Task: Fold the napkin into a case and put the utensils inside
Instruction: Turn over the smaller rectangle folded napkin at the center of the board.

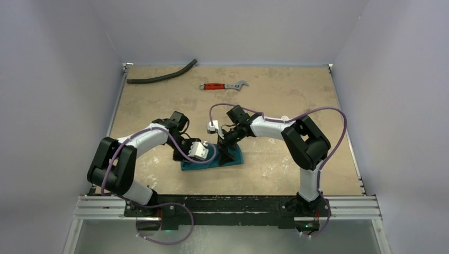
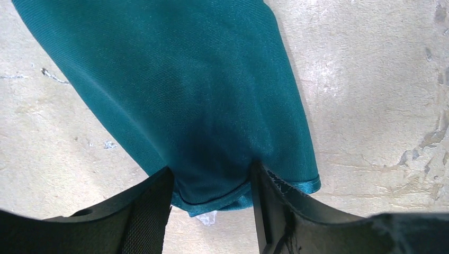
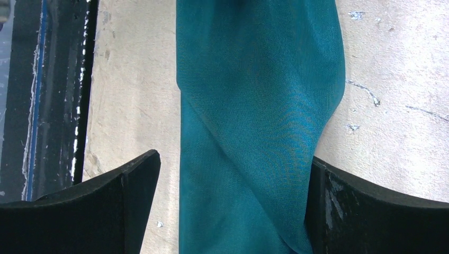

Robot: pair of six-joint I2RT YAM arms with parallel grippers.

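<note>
Napkin [image 1: 196, 166] partly hidden under left claw [image 1: 207, 154], right claw [image 1: 226, 152] overhead; wrist views crop it

The napkin [image 1: 236, 157] lies near-centre on the table [image 1: 296, 100], under the left gripper [image 1: 205, 153] and right gripper [image 1: 224, 152]. Far side: red-handled wrench [image 1: 222, 85] centre, black hose [image 1: 161, 77] left.

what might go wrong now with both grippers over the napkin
1. The left gripper straddles only part of the napkin at its end; one corner lies outside its jaws, so a pinch may miss a layer and the fold could spread.
2. The right gripper hangs open close by; the two might bump.
</note>
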